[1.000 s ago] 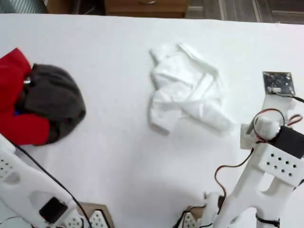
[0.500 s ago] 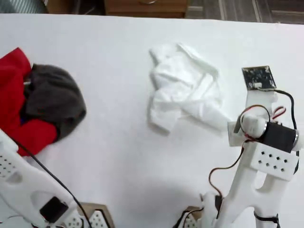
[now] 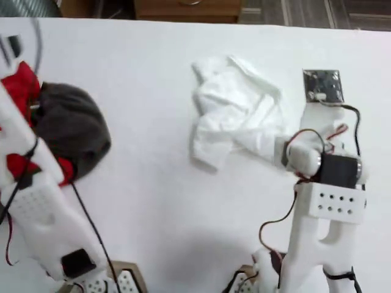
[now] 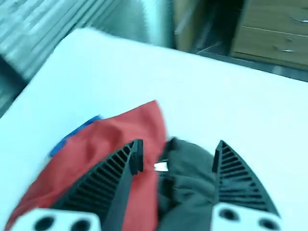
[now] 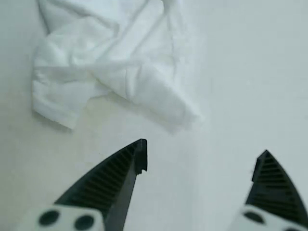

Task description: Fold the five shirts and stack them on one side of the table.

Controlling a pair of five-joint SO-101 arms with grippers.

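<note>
A crumpled white shirt (image 3: 235, 116) lies in the middle of the white table (image 3: 153, 195). At the table's left side, a dark grey shirt (image 3: 70, 128) is heaped on a red shirt (image 3: 18, 82). My right gripper (image 5: 202, 151) hangs open just above the table, near the white shirt's (image 5: 110, 62) closest sleeve, with nothing between its fingers. My left gripper (image 4: 178, 156) is open above the pile, over the seam between the red shirt (image 4: 110, 139) and the grey shirt (image 4: 190, 178). A bit of blue cloth (image 4: 72, 137) peeks from under the red one.
The right arm (image 3: 324, 183) stands right of the white shirt; the left arm (image 3: 36, 201) stretches along the left edge over the pile. A wooden cabinet (image 3: 186, 9) stands beyond the far edge of the table. Bare tabletop lies between the pile and the white shirt.
The right arm has swung left and farther out, up against the white shirt's sleeve. The left arm has risen from the near left corner and now stretches over the red and grey pile.
</note>
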